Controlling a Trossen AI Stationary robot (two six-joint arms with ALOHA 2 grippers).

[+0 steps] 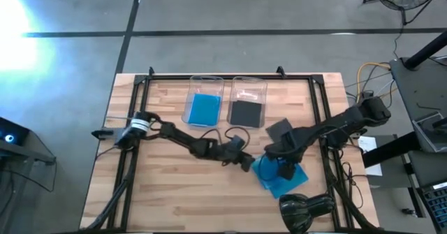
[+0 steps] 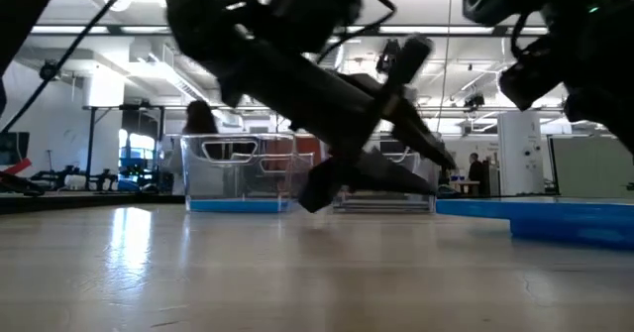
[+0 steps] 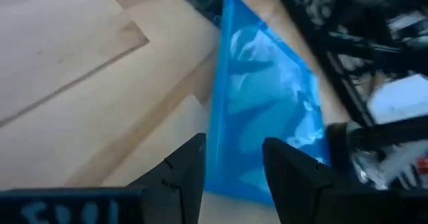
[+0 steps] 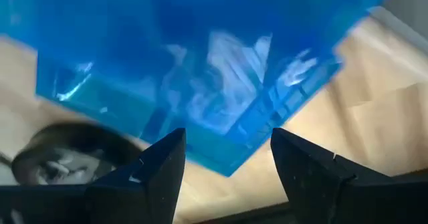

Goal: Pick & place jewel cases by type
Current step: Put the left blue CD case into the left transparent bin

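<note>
As seen from above, two clear trays side by side at the far middle of the worktop point(image 1: 174, 192): left tray point(image 1: 190, 94) and right tray point(image 1: 262, 93).

Counted in the left tray, one blue jewel case point(image 1: 204, 110) lying flat; counted in the right tray, one dark jewel case point(image 1: 246, 112) lying flat. Whether more lie stacked beneath either, cannot tell.

Outside the trays, one loose dark case point(image 1: 281, 128), turned at an angle on the bare wood just in front of the right tray and beside the right arm. Near the front right of the worktop, a blue pile point(image 1: 292, 183) of what looks like two overlapping blue cases, slightly askew; exact number not certain. In the low view, seen edge-on as a thin blue slab point(image 2: 555, 218) resting flat on the wood.

Two arms, both reaching to the blue pile. Left gripper point(image 1: 246, 163) at the pile's left edge, its fingers point(image 3: 187, 167) partly open with the case edge showing between them, clamped on nothing. Right gripper point(image 1: 283, 170) directly over the pile, its fingers point(image 4: 160, 160) likewise parted and holding nothing, blue plastic filling the view beyond them.
</note>
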